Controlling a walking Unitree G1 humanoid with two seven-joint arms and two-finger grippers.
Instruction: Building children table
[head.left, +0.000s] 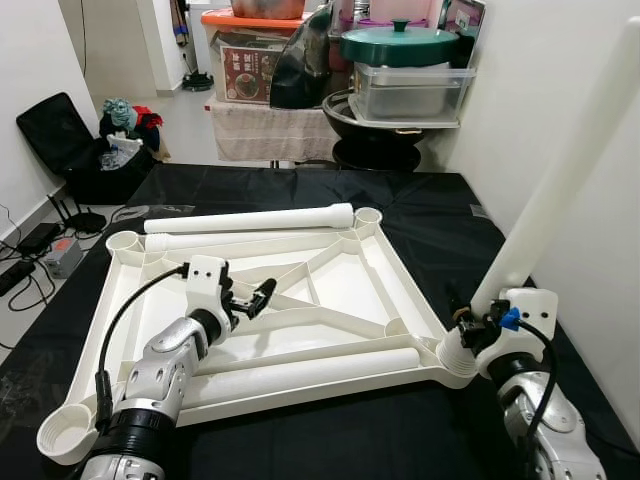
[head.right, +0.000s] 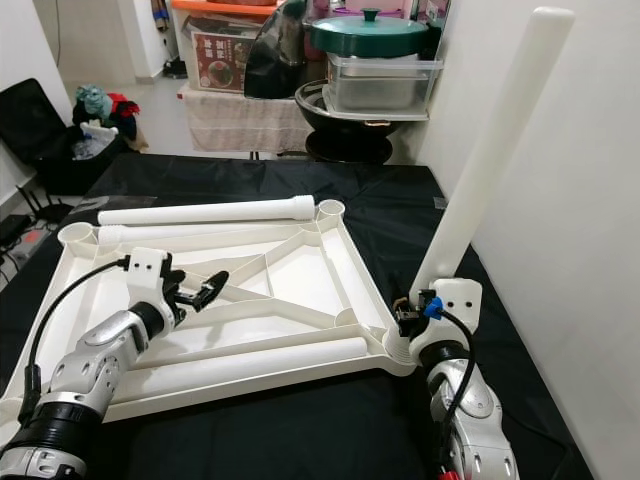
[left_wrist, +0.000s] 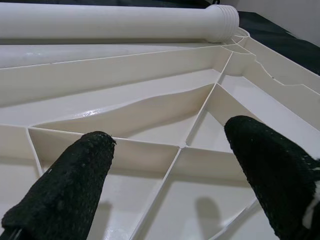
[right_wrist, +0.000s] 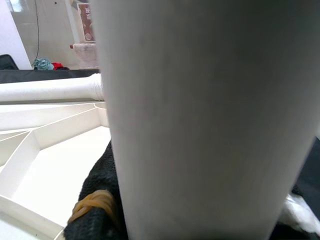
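Right gripper (head.left: 470, 325) on leaning leg (head.left: 560, 170) — upturned tabletop (head.left: 330, 285) (left gripper (head.left: 262, 296) agape above)

Silver arms, black cables, black-fingered pincers

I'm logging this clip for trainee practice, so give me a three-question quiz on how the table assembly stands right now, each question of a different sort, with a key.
1. True or false: the right gripper holds a long white plastic table leg standing in a corner socket of the upturned white plastic tabletop.
2. How many loose white legs lie flat on the tabletop? A) none B) three C) four
3. Fill in: the left gripper hovers over the tabletop's ribbed underside with its fingers ____.

Key
1. True; the leg leans slightly as it rises from the near right corner.
2. B: two along the far edge, one along the near edge.
3. Open, holding nothing.
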